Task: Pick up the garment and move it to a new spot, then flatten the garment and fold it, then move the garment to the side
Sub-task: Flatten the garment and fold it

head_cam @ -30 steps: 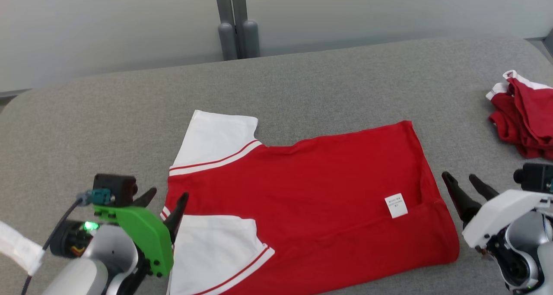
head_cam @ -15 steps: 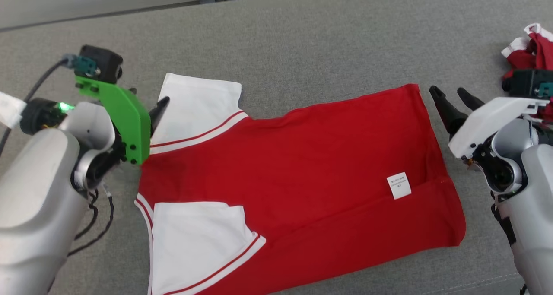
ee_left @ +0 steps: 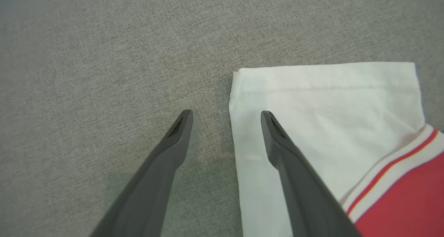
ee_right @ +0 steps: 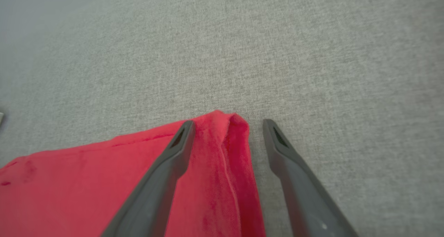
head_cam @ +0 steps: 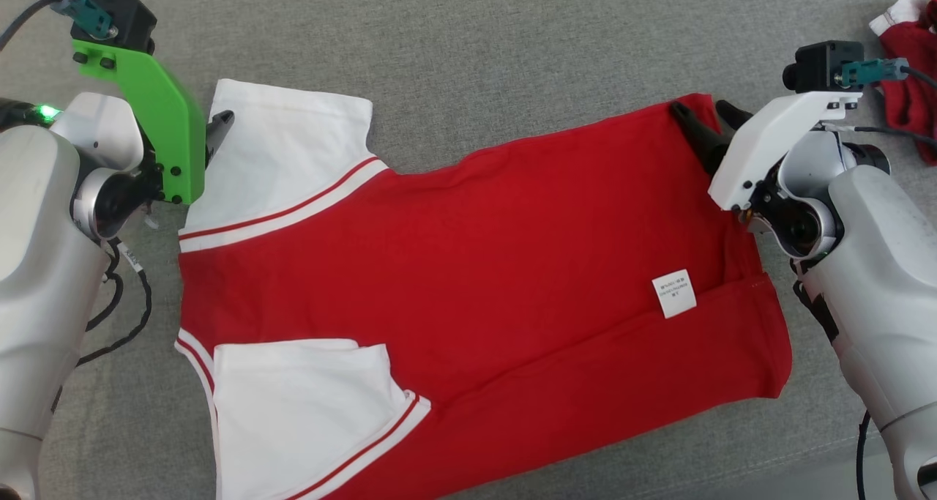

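Observation:
The garment (head_cam: 476, 266) is a red T-shirt with white sleeves, spread flat on the grey surface with a small white label (head_cam: 673, 293) near its hem. My left gripper (head_cam: 212, 123) is open at the outer edge of the far white sleeve (ee_left: 329, 108). In the left wrist view, the left gripper (ee_left: 226, 112) has one finger over the sleeve and the other over bare cloth. My right gripper (head_cam: 703, 108) is open at the far hem corner. In the right wrist view, the right gripper (ee_right: 228, 121) straddles that red corner (ee_right: 236, 126).
A second crumpled red and white garment (head_cam: 904, 53) lies at the far right, behind my right wrist. The grey fabric surface (head_cam: 512, 46) stretches beyond the shirt. Its front edge (head_cam: 805, 478) shows at the lower right. A black cable (head_cam: 121, 317) hangs by my left arm.
The head camera has tilted down. Both arms have reached forward: the left from the near sleeve to the far sleeve's edge, the right to the far hem corner. Both stay open.

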